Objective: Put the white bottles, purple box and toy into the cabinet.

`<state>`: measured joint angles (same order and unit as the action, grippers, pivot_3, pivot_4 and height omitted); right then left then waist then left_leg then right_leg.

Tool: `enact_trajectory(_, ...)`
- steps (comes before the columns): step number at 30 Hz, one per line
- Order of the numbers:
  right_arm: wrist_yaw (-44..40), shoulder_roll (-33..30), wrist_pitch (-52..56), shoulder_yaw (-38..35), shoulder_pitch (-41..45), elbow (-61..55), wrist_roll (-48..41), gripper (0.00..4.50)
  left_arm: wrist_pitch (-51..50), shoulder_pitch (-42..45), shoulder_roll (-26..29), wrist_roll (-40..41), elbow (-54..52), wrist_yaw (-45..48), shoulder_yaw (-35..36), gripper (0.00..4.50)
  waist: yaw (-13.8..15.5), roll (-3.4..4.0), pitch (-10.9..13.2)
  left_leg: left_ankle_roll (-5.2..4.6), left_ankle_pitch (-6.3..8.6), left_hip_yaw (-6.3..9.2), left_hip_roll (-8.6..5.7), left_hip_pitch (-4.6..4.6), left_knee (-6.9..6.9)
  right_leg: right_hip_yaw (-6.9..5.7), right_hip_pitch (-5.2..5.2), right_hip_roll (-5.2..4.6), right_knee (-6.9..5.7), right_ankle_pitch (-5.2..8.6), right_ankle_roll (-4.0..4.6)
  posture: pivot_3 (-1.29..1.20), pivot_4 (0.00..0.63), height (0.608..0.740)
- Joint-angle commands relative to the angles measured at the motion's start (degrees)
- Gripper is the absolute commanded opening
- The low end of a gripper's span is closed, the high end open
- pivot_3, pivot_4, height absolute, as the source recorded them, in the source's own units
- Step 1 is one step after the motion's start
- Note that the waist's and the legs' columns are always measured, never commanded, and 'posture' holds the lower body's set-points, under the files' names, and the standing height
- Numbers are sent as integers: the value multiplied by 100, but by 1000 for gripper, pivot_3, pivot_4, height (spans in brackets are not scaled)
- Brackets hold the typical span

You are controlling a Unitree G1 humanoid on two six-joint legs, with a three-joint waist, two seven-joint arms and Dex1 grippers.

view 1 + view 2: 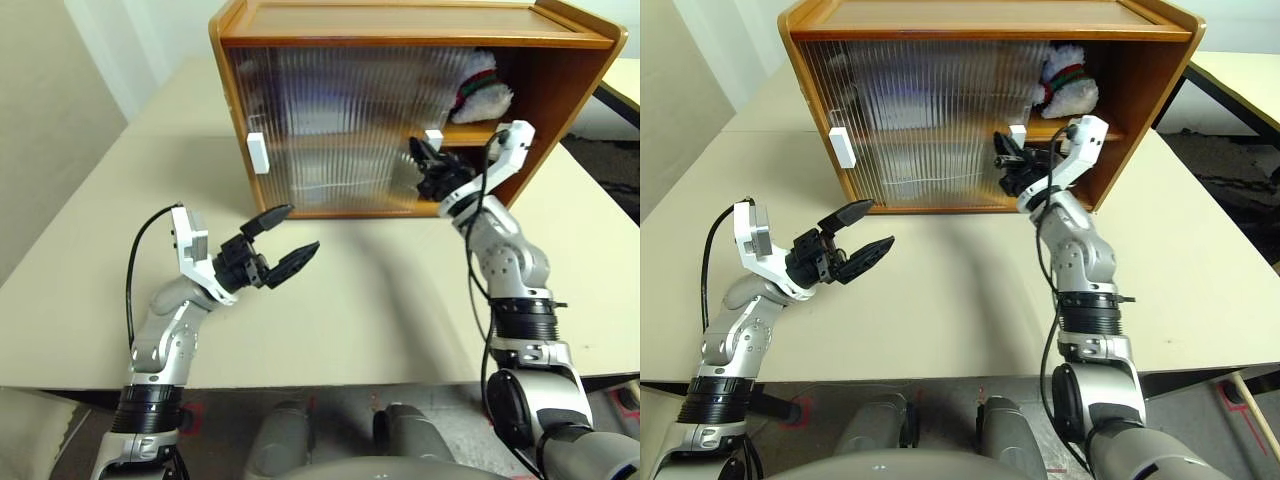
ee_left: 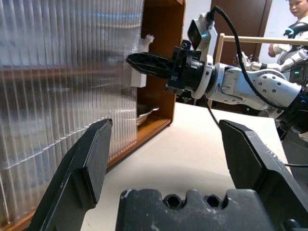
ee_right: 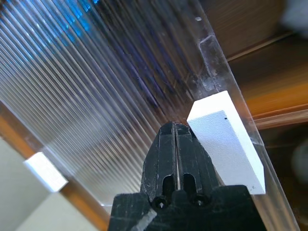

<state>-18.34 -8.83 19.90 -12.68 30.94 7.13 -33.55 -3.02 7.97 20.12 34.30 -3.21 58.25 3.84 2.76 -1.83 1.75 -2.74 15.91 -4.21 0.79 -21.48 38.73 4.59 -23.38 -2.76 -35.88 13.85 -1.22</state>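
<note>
Your left fingers (image 1: 281,240) stand spread wide with nothing between them, hovering over the bare bench (image 1: 380,300) in front of the cabinet (image 1: 400,40). Moving right, the ribbed sliding doors (image 1: 340,130) cover most of the cabinet's front; blurred shapes show behind them, too vague for you to name. Your right fingers (image 3: 175,144) are pressed tight together, empty, their tips against the door right beside its white handle (image 3: 226,139). Further right, the toy (image 1: 485,90) sits on the upper shelf in the uncovered section.
</note>
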Motion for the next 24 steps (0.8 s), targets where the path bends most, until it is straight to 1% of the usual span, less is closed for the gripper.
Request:
enact_trajectory(1, 136, -140, 28, -223, -120, -72, 51, 50, 49, 19, -42, -59, 134, 43, -40, 4500, -15, 0, 0, -9, -5, 0, 0, 0, 0, 2, 0, 0, 0, 0, 0, 168, 0, 740)
enact_trajectory(6, 203, -261, -71, -361, -146, 28, 113, 50, 46, 44, -67, -65, 161, 72, -46, 4500, -15, 0, 0, -13, -7, 1, 2, 0, -1, 2, -1, 1, 0, 0, 0, 155, 0, 740)
enact_trajectory(12, 219, -633, -250, -554, -72, 433, 294, 50, 38, 87, -68, -70, 198, 113, -65, 4500, -10, -2, 0, -18, -10, 2, -2, -1, 4, 0, 4, 0, 2, 0, -1, 152, 0, 740)
enact_trajectory(24, 210, -1083, -718, -875, 127, 1307, 419, 50, 27, 88, -86, -70, 183, 98, -80, 4500, -13, -4, 0, -28, -16, 0, -6, -1, 17, 1, 13, -5, 7, -3, -6, 148, 0, 740)
